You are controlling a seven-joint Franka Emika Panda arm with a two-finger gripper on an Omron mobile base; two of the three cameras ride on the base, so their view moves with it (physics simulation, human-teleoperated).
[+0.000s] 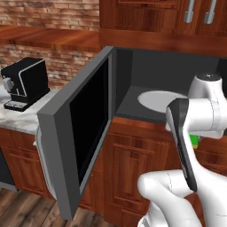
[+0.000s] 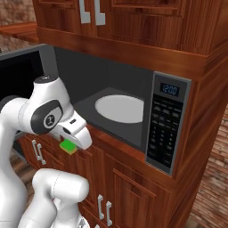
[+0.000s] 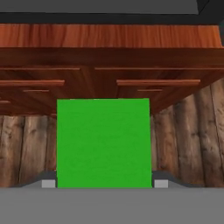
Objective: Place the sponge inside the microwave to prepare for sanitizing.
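Sponge: sitting between closed fingertips of gripper, hanging below microwave opening, turntable lying at 1 o'clock; likely light, soft, compressing; side grip suiting.

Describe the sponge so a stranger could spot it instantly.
Find the open microwave built into the wooden cabinets. Just below its front ledge, the robot's white tool holds the sponge. It is a small flat block, bright green on top with a yellowish layer beneath, the only green thing among brown wood.
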